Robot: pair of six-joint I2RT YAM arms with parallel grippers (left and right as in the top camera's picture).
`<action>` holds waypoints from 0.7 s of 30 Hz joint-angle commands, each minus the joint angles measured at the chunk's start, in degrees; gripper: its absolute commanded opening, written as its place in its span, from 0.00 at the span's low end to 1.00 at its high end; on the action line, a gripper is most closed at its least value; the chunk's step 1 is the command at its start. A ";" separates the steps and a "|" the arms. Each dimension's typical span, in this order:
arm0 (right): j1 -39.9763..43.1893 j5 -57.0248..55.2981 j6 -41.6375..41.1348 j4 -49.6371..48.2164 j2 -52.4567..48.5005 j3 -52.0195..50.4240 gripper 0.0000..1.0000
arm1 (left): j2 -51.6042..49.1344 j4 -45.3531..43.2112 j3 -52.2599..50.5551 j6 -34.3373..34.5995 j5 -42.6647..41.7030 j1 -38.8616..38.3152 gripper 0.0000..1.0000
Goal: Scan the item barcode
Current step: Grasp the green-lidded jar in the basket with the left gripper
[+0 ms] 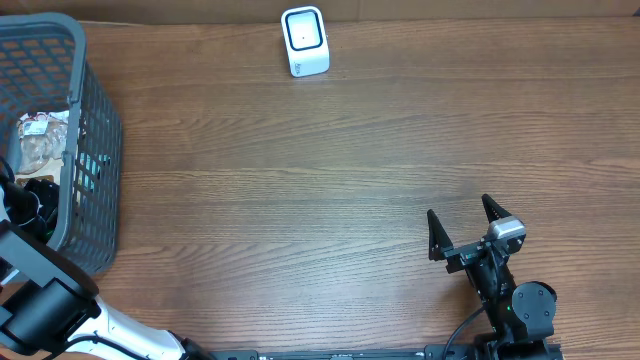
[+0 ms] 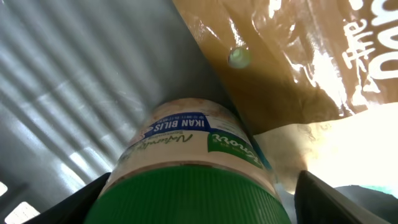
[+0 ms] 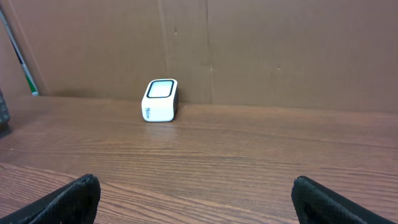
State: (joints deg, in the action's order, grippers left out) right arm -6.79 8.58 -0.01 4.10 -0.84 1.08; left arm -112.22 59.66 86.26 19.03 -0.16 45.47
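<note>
Left wrist, jar flanked by left tool

This is a mock shop checkout set up in a robotics lab. A white barcode scanner stands near the far edge of a wood-grain table, and a grey plastic shopping basket at the left edge holds packaged groceries, among them a green-lidded jar. Plain cardboard sheets wall the far side, and a robot arm is mounted at the near edge.
</note>
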 commanded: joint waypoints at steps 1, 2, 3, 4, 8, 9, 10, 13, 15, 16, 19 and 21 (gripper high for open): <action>0.22 -0.11 0.09 -0.22 0.68 -0.63 1.00 | -0.94 -0.83 -1.07 -1.03 0.79 0.24 0.69; 0.22 -0.11 0.11 -0.22 0.68 -0.63 1.00 | -0.94 -1.09 -1.38 -1.01 0.76 0.24 0.67; 0.22 -0.11 0.11 -0.22 0.68 -0.63 1.00 | -0.94 -1.49 -1.86 -0.90 0.74 0.24 0.65; 0.22 -0.11 0.11 -0.22 0.68 -0.63 1.00 | -0.92 -1.68 -2.19 -0.74 0.74 0.24 0.63; 0.22 -0.11 0.11 -0.22 0.68 -0.63 1.00 | -0.94 -2.21 -2.95 -0.61 0.74 0.24 0.51; 0.22 -0.11 0.11 -0.22 0.68 -0.63 1.00 | -0.92 -2.21 -2.95 -0.61 0.74 0.24 0.49; 0.22 -0.11 0.09 -0.22 0.68 -0.63 1.00 | -0.92 -2.19 -2.93 -0.61 0.74 0.24 0.45; 0.22 -0.11 0.09 -0.22 0.68 -0.63 1.00 | -0.92 -2.05 -2.93 -0.63 0.74 0.24 0.38; 0.22 -0.11 0.09 -0.22 0.68 -0.63 1.00 | -0.92 -1.84 -2.78 -0.61 0.68 0.24 0.36; 0.22 -0.11 0.09 -0.22 0.68 -0.63 1.00 | -0.90 -1.73 -2.69 -0.63 0.57 0.24 0.34; 0.22 -0.11 0.11 -0.22 0.68 -0.63 1.00 | -0.90 -0.59 -1.42 -0.61 0.22 0.24 0.31; 0.22 -0.11 0.11 -0.22 0.68 -0.63 1.00 | -0.90 0.87 0.22 -0.61 -1.01 0.24 0.25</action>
State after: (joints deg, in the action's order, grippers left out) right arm -6.79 8.58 -0.03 4.10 -0.84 1.08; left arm -112.18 59.09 84.86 18.90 0.78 45.47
